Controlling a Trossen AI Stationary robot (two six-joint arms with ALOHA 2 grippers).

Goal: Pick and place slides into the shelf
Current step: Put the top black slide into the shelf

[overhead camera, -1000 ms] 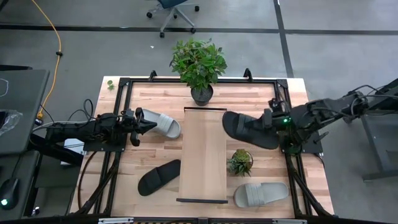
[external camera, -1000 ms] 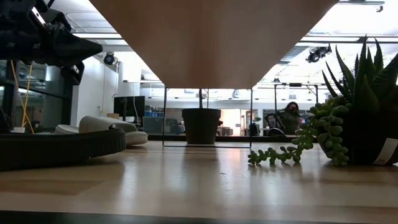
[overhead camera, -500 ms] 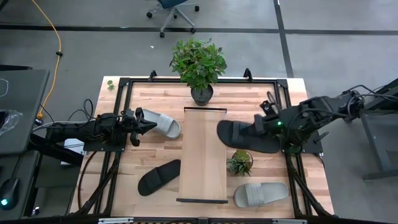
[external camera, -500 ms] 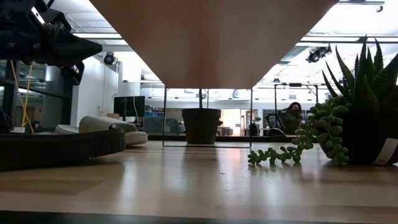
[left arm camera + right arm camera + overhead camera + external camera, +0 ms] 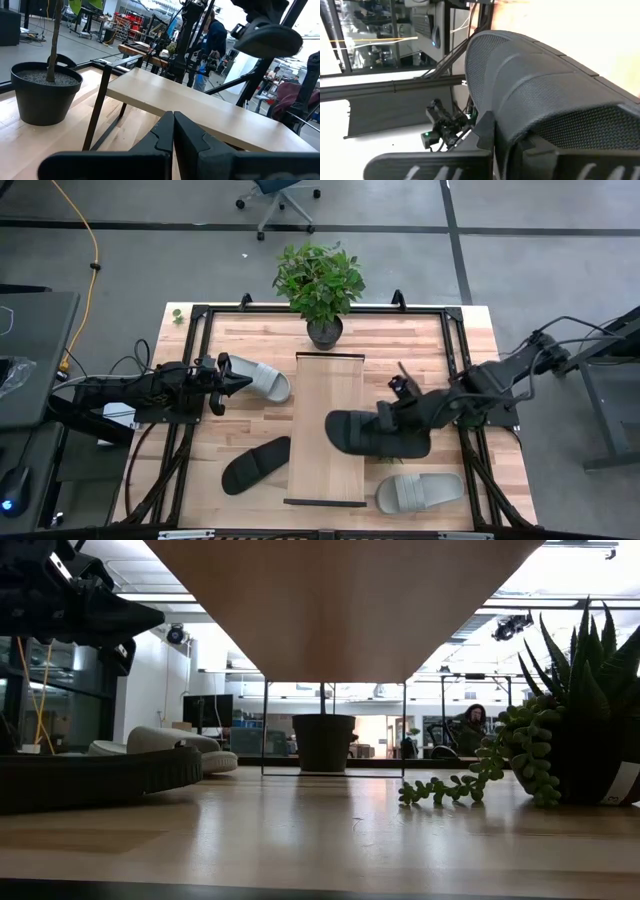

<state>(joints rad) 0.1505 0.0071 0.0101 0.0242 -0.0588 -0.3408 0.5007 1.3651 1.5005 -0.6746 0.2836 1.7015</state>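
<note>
Right pincer [image 5: 392,418] is clamped on a black slide [image 5: 372,434], holding it partly over the right edge of the shelf [image 5: 326,430], toe toward the board's middle. In the right wrist view the slide's [image 5: 540,105] strap fills the space just past the fingers, so the grip looks to be on the strap or heel end; the exact contact is hidden.

Risks, as I judge them: the heel hangs beyond the board's edge over the small succulent [image 5: 560,730], so letting go now could tip the slide off onto it. A grip at one end may also let the slide swing and land crooked.

Left pincer [image 5: 222,376] waits at the left, fingers closed together with nothing between them, tips just beside a grey slide [image 5: 258,378] on the tabletop [image 5: 410,340]. Another black slide [image 5: 255,464] lies left of the shelf, a second grey one [image 5: 418,492] near the front right.
</note>
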